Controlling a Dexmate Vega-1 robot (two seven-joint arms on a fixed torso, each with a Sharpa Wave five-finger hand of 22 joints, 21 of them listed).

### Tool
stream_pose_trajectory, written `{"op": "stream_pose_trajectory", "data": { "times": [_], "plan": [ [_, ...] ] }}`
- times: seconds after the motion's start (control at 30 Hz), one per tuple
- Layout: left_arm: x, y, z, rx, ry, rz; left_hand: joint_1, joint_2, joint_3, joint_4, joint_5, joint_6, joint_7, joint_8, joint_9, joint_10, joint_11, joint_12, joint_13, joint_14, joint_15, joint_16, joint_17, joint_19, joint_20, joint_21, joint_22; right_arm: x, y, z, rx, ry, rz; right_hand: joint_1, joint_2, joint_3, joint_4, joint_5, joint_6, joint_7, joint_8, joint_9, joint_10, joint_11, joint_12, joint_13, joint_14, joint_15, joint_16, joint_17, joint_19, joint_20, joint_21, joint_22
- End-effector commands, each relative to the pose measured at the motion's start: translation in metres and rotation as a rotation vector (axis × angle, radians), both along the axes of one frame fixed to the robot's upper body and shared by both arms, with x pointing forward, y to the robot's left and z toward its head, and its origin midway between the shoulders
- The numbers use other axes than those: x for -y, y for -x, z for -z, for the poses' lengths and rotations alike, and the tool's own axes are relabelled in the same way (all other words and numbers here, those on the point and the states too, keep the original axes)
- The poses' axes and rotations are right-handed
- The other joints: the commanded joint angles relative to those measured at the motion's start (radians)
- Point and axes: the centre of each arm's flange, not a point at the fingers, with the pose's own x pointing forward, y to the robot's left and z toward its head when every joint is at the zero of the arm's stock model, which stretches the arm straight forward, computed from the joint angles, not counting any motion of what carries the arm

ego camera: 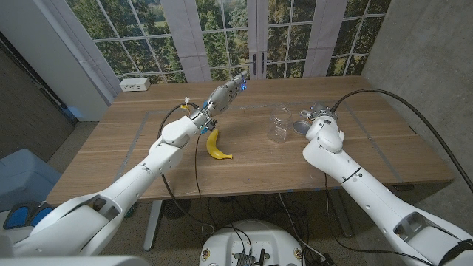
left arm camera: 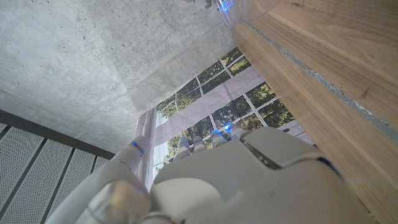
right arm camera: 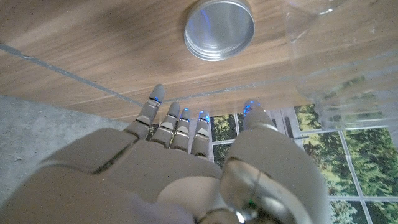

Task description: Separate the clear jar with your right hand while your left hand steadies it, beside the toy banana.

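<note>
The jar [ego camera: 279, 123] stands open on the surface [ego camera: 133, 148], its lid [right arm camera: 219, 28] lying beside it, the banana [ego camera: 216, 145] nearby. The left hand [ego camera: 226, 91] is raised, fingers straight and empty; the right hand [ego camera: 319, 115] is beside the jar with fingers spread, holding nothing.

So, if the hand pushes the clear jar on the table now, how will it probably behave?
The clear jar stands upright and looks empty and thin-walled, so it is probably light and would slide or tip easily. Its lid lies apart on the table, so the open rim may flex when squeezed. Smooth walls could be slippery.
</note>
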Motion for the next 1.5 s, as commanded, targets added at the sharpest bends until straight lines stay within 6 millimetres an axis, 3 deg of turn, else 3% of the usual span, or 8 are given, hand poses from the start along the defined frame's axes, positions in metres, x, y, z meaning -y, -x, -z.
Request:
{"op": "stream_pose_trajectory", "data": {
  "times": [0.03,0.23,0.47,0.57,0.8,0.83,1.0,1.5],
  "plan": [
    [-0.001,0.003,0.001,-0.003,-0.006,-0.005,0.005,0.087,0.005,-0.008,-0.004,-0.004,-0.009,0.0,0.003,-0.079,-0.007,-0.001,0.001,-0.114,-0.092,-0.002,0.0,-0.036,-0.095,-0.007,0.0,0.012,0.004,-0.004,0.211,-0.179,-0.162,-0.037,0.036,0.017,0.024,-0.007,0.016,-0.012,0.007,0.001,-0.001,-0.015,0.005,-0.019,-0.015,-0.04,-0.01,-0.021,-0.012,-0.032,-0.026,0.0],
    [-0.002,0.004,0.003,-0.004,0.004,-0.015,0.005,0.079,0.005,-0.014,-0.008,-0.005,-0.012,0.001,0.002,-0.085,-0.011,-0.003,0.001,-0.125,-0.096,-0.006,0.0,-0.039,-0.099,-0.008,0.001,0.016,0.0,-0.004,0.213,-0.255,-0.215,-0.044,0.029,0.036,0.019,-0.008,0.0,0.022,-0.003,-0.001,-0.001,-0.009,0.006,-0.038,-0.012,-0.044,-0.02,-0.051,-0.006,-0.05,-0.045,0.0],
    [-0.006,0.003,0.005,-0.028,0.013,-0.037,0.004,0.075,0.005,-0.018,-0.012,-0.01,-0.015,-0.001,0.002,-0.088,-0.011,-0.004,0.002,-0.127,-0.099,-0.005,0.0,-0.039,-0.103,-0.008,0.001,0.023,-0.004,0.0,0.231,-0.36,-0.322,-0.105,0.043,0.04,0.067,-0.016,-0.008,0.06,-0.006,-0.002,0.005,-0.012,0.007,-0.06,-0.014,-0.05,-0.018,-0.067,-0.019,-0.081,-0.073,0.0],
    [-0.009,-0.001,0.006,-0.056,0.023,-0.053,0.003,0.072,0.005,-0.023,-0.017,-0.016,0.0,-0.001,0.003,-0.092,0.011,-0.004,0.002,-0.127,-0.087,-0.003,0.0,-0.035,-0.1,-0.007,0.001,0.027,-0.006,0.003,0.246,-0.406,-0.361,-0.125,0.046,0.042,0.083,-0.017,-0.003,0.066,-0.004,-0.003,0.011,-0.006,0.009,-0.066,-0.014,-0.05,-0.017,-0.072,-0.017,-0.082,-0.079,0.0],
    [-0.023,-0.004,0.011,-0.111,0.125,-0.141,-0.002,0.083,0.014,-0.025,-0.026,0.028,0.018,0.012,0.003,-0.053,0.03,0.009,0.001,-0.089,-0.07,0.007,0.002,0.007,-0.067,0.004,0.001,0.03,-0.009,0.01,0.317,-0.464,-0.493,-0.152,0.047,0.048,0.108,-0.015,0.012,0.071,0.001,-0.004,0.018,0.001,0.011,-0.077,-0.004,-0.048,-0.013,-0.08,-0.004,-0.086,-0.086,0.0],
    [-0.026,-0.004,0.012,-0.115,0.139,-0.161,-0.005,0.088,0.019,-0.022,-0.027,0.048,0.01,0.015,0.003,-0.034,0.017,0.013,0.001,-0.076,-0.085,0.009,0.003,0.019,-0.063,0.005,0.001,0.031,-0.009,0.011,0.331,-0.479,-0.507,-0.156,0.047,0.049,0.111,-0.015,0.015,0.07,0.002,-0.004,0.02,0.001,0.011,-0.079,-0.002,-0.048,-0.012,-0.081,-0.002,-0.087,-0.087,0.0],
    [-0.035,-0.004,0.014,-0.145,0.184,-0.182,-0.003,0.091,0.03,-0.023,-0.03,0.064,-0.003,0.012,0.002,-0.018,-0.004,0.012,0.001,-0.066,-0.1,0.006,0.002,0.043,-0.077,0.008,0.001,0.031,-0.01,0.015,0.382,-0.521,-0.547,-0.183,0.047,0.059,0.136,-0.012,0.042,0.069,0.008,-0.005,0.039,-0.001,0.017,-0.092,0.013,-0.056,-0.007,-0.092,0.017,-0.09,-0.095,0.0],
    [-0.051,-0.004,0.023,-0.219,0.235,-0.171,0.0,0.095,0.043,-0.025,-0.034,0.081,0.012,0.01,0.002,-0.006,0.016,0.01,0.001,-0.052,-0.095,0.005,0.002,0.056,-0.084,0.006,0.002,0.032,-0.012,0.023,0.429,-0.597,-0.676,-0.233,0.039,0.067,0.175,-0.008,0.082,0.074,0.014,-0.006,0.073,0.002,0.024,-0.112,0.039,-0.061,-0.002,-0.112,0.05,-0.089,-0.107,0.0]
  ]
}}
